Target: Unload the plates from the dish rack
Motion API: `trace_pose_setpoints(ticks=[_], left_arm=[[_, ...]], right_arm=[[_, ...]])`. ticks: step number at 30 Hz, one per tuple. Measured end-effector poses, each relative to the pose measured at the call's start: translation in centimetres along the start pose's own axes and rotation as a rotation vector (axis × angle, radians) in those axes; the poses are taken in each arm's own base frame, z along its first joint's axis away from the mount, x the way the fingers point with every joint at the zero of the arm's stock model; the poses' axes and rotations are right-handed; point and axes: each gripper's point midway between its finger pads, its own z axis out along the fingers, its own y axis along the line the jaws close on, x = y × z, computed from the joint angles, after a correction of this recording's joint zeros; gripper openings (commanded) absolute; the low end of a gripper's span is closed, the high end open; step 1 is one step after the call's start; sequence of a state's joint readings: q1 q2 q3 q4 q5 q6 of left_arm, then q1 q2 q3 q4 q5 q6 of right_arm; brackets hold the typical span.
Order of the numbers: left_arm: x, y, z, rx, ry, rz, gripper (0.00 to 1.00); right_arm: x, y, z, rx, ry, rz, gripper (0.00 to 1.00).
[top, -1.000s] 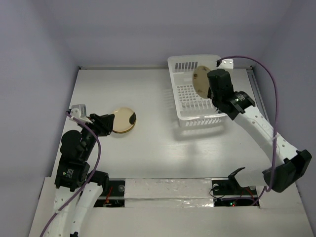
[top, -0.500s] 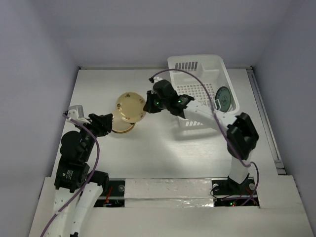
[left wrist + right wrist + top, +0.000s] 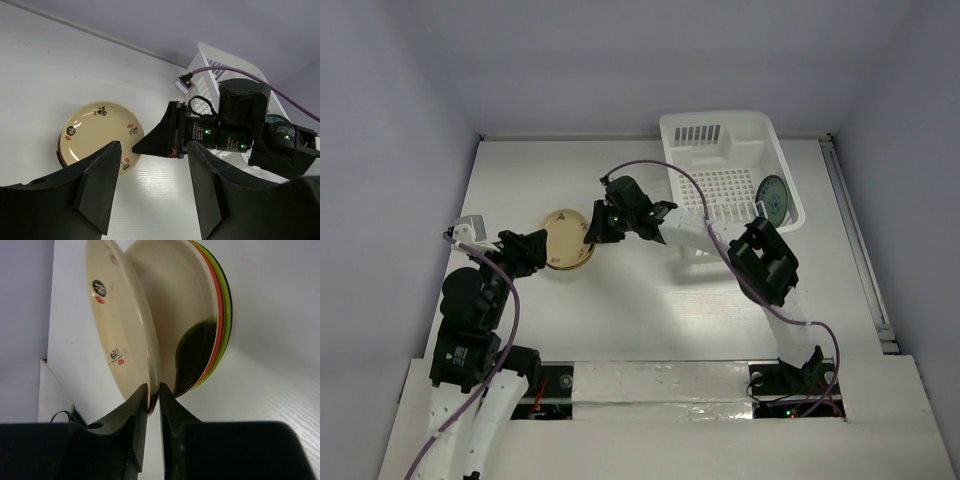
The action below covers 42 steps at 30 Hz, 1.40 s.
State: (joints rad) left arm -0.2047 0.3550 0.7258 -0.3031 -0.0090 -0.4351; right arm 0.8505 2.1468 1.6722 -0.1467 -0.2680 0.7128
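Nearly done, by my read: most plates are out of the rack [image 3: 700,132] and piled in 1 stack [image 3: 192,315] on the table [image 3: 640,300], left of the rack and well apart from it.

Your right pincer [image 3: 154,390] has its 2 fingers closed thin on the rim of the yellow plate [image 3: 120,320], the one with small red and black marks. That plate leans tilted over the stack, low edge near the pile, not yet flat. Under it you see a beige face with a dark green patch, then red-orange, lime green and black rims. I cannot tell the exact count.

Your left pincer [image 3: 530,248] sits just beside the stack on its near-left side, jaws spread wide, holding nothing.

In the rack only 1 plate shows, the last plate [image 3: 772,197], blue-green face, standing on edge against the right wall.

Left to do, as I judge it: lay the yellow plate flat, let go, then go back for that last plate.
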Motion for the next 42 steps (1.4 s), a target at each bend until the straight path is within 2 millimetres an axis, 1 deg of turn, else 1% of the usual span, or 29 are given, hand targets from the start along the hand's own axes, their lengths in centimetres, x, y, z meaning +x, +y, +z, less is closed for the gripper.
trace_pose_setpoints(ticks=[5,7,8,10,12,15,19,20,22,23,24,25,27,29,30,31,32,33,34,35,36,37,38,39,41,42], left_arm=[[0.0,0.0,0.0,0.000,0.000,0.000,0.53],[0.0,0.0,0.0,0.000,0.000,0.000,0.53],[0.0,0.0,0.0,0.000,0.000,0.000,0.53],[0.0,0.0,0.0,0.000,0.000,0.000,0.53],[0.0,0.0,0.0,0.000,0.000,0.000,0.53],[0.0,0.0,0.0,0.000,0.000,0.000,0.53],[0.0,0.0,0.0,0.000,0.000,-0.001,0.53],[0.0,0.0,0.0,0.000,0.000,-0.001,0.53],[0.0,0.0,0.0,0.001,-0.002,-0.001,0.52],[-0.1,0.0,-0.1,0.002,-0.004,-0.001,0.50],[-0.1,-0.1,-0.1,0.003,-0.005,-0.001,0.49],[-0.2,0.0,-0.2,0.002,-0.008,-0.001,0.47],[-0.1,-0.2,-0.2,0.012,-0.007,-0.001,0.40],[-0.1,-0.4,-0.3,0.021,-0.003,-0.001,0.33],[-0.1,-0.4,-0.3,0.025,-0.001,-0.003,0.30],[0.0,-0.5,-0.3,0.028,0.000,-0.001,0.28],[0.0,-0.6,-0.3,0.034,0.001,-0.001,0.25],[0.0,-0.7,-0.3,0.039,0.003,-0.001,0.24],[0.0,-0.9,-0.4,0.048,0.004,0.000,0.23],[0.0,-1.0,-0.5,0.055,0.002,0.000,0.23],[0.0,-1.2,-0.6,0.062,0.000,0.000,0.23],[-0.1,-1.3,-0.7,0.069,-0.004,0.000,0.23],[-0.2,-1.4,-0.8,0.074,-0.007,-0.001,0.24],[-0.2,-1.6,-0.9,0.081,-0.007,-0.001,0.25],[-0.1,-1.9,-1.0,0.096,-0.002,0.000,0.27],[0.0,-2.0,-1.0,0.103,0.001,0.000,0.28]], right_arm=[[0.1,0.0,0.2,-0.003,0.002,0.019,0.29],[0.1,0.0,0.3,-0.002,0.000,0.020,0.36],[0.1,0.0,0.3,0.001,-0.002,0.021,0.42],[0.0,-0.1,0.3,0.006,-0.007,0.016,0.48],[0.0,-0.4,0.3,0.019,-0.008,0.012,0.58],[0.1,-1.0,0.0,0.046,-0.014,-0.004,0.59],[-0.2,-1.5,-1.6,0.093,-0.044,-0.023,0.59],[-0.4,-1.4,-2.0,0.099,-0.056,-0.026,0.57],[-1.1,-1.1,-3.4,0.113,-0.085,-0.044,0.45],[-1.6,-0.9,-4.2,0.125,-0.108,-0.054,0.35],[-2.1,-0.9,-5.0,0.143,-0.130,-0.062,0.08],[-2.7,-1.1,-6.0,0.171,-0.162,-0.071,0.00],[-4.2,-1.7,-9.0,0.230,-0.251,-0.070,0.00],[-5.5,-3.1,-12.7,0.297,-0.330,-0.060,0.00],[-6.6,-4.2,-14.9,0.334,-0.381,-0.046,0.00],[-8.1,-5.5,-17.5,0.374,-0.448,-0.025,0.00],[-9.8,-7.6,-20.6,0.434,-0.521,0.004,0.00],[-11.2,-9.4,-23.3,0.491,-0.587,0.032,0.00],[-12.6,-11.9,-26.6,0.569,-0.665,0.068,0.00],[-13.3,-14.0,-29.3,0.640,-0.721,0.099,0.01],[-13.7,-16.2,-32.0,0.721,-0.777,0.131,0.05],[-13.6,-18.1,-34.4,0.800,-0.820,0.158,0.09],[-13.2,-19.4,-36.0,0.854,-0.845,0.176,0.15],[-12.4,-20.8,-37.5,0.917,-0.859,0.192,0.27],[-10.7,-22.9,-39.7,1.020,-0.851,0.208,0.33],[-10.2,-23.6,-40.4,1.058,-0.837,0.213,0.40]])
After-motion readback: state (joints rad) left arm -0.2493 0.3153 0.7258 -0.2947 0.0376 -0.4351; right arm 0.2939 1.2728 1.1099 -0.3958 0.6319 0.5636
